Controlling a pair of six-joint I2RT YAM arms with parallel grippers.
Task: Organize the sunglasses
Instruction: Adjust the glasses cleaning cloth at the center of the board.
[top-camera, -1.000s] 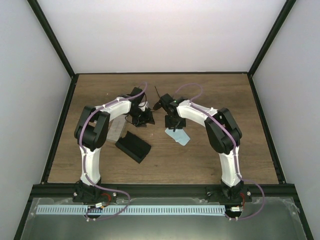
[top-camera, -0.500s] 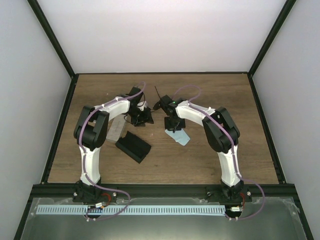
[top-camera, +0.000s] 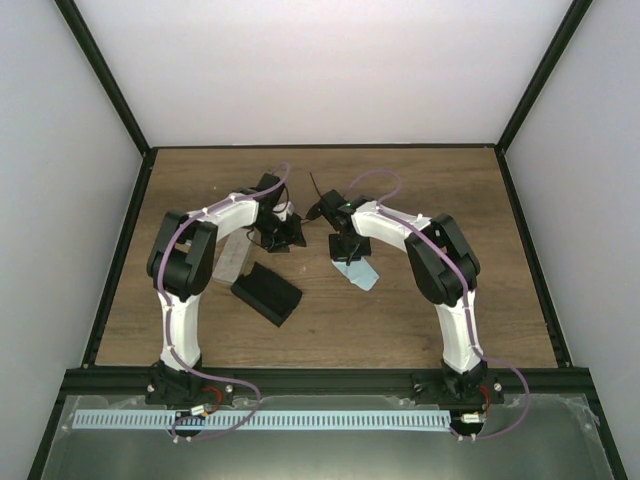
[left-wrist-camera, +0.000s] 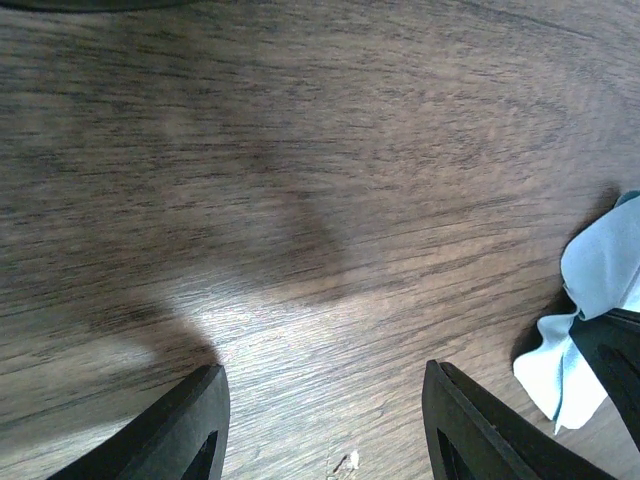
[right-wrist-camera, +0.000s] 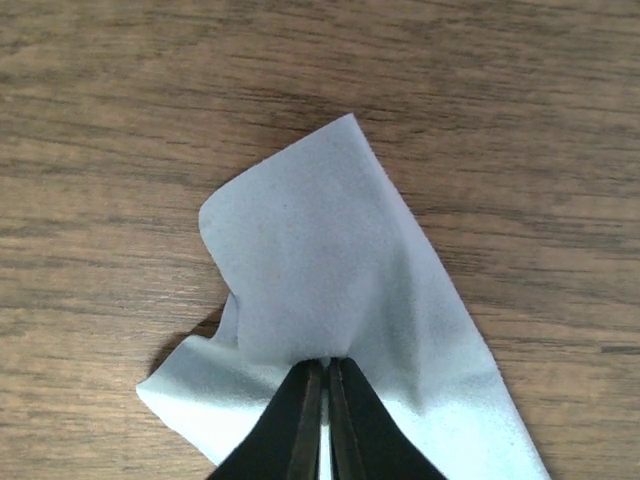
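The sunglasses (top-camera: 268, 238) show only as a small dark wire tangle behind the table's (top-camera: 450, 200) middle. It is too small to tell one pair from two, or whether the arms are folded. They lie on bare wood, apparently in no case.

The left claw (left-wrist-camera: 325, 400) is just at their eight o'clock. It stands about half open over wood, with nothing between its fingers.

The black case (top-camera: 267, 293) lies at their six o'clock. The clear case (top-camera: 234, 262) is at seven, partly under the left arm.

The cloth (right-wrist-camera: 320, 270) lies at four o'clock. The right claw (right-wrist-camera: 327, 365) is pinched fully closed on a raised fold of it.

I judge the task barely under way. The cloth is being handled, and casing both pairs seems left to do.
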